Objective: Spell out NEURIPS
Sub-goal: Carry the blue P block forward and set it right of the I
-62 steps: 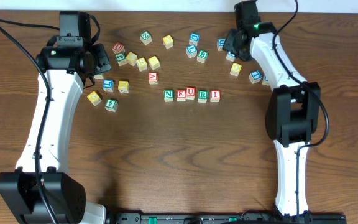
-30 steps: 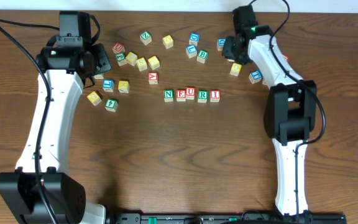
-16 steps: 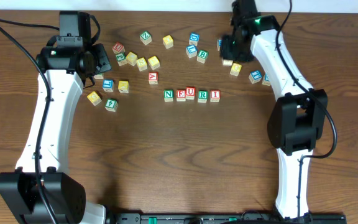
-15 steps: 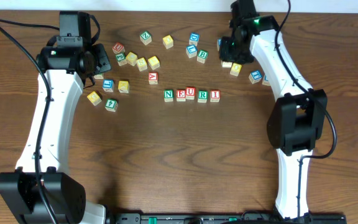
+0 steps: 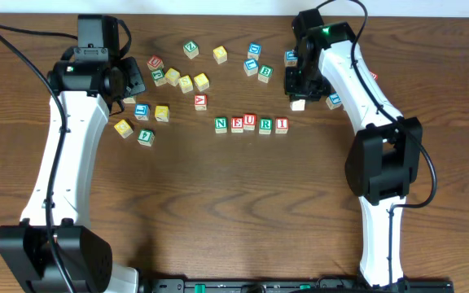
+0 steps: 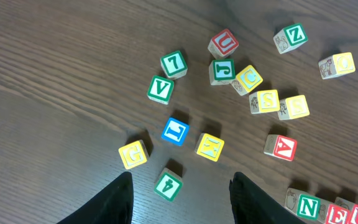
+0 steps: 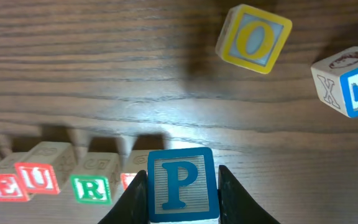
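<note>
The NEURI row (image 5: 251, 124) stood unfinished on the surface. The right tool (image 7: 182, 200) clenched the blue P cube (image 7: 182, 180), with the row's I end just beside it. The yellow S cube (image 6: 266, 101) (ahead of the parted, empty left tool (image 6: 182, 199)) remained unplaced.

The overhead camera is fixed above the table (image 5: 234, 203) and faces down at a slant. It stands far enough off to take in both arms, from their bases at the near edge to the wrists.

The left wrist camera looks down past the left gripper (image 6: 180, 190) from moderate height onto the far-left scatter of cubes (image 6: 229, 93).

The right wrist camera sits much nearer the tabletop. It looks down past the right gripper (image 7: 182, 196), with the blue P cube (image 7: 182, 180) between the fingers.

All three views share the row of lettered cubes (image 5: 251, 124). The left wrist view catches its N cube (image 6: 307, 206) at lower right; the right wrist view catches its R cube (image 7: 91, 188) at lower left.
</note>
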Tool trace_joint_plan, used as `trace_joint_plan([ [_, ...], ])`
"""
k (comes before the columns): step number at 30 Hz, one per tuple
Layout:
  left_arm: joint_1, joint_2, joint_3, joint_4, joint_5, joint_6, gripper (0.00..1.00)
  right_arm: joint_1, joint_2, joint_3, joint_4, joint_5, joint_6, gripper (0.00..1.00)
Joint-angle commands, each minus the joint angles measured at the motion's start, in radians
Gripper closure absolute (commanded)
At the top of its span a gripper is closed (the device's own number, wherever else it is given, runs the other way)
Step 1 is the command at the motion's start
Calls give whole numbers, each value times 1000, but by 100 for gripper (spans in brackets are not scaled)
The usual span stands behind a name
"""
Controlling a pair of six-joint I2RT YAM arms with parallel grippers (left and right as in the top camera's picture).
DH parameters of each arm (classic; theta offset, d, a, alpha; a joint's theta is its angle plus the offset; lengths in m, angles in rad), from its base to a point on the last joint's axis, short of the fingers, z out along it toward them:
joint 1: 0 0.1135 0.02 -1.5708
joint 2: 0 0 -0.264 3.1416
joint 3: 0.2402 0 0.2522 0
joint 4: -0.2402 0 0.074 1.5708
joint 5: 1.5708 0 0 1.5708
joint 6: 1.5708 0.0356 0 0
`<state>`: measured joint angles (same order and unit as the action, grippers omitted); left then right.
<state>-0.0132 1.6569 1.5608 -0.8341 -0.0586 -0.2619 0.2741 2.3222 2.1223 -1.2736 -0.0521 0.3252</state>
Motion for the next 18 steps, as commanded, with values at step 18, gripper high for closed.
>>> trace_joint_plan([
  [18,3,-3,1,-2,-6,-5,51,6,-10,-143,114,51,-8,80],
])
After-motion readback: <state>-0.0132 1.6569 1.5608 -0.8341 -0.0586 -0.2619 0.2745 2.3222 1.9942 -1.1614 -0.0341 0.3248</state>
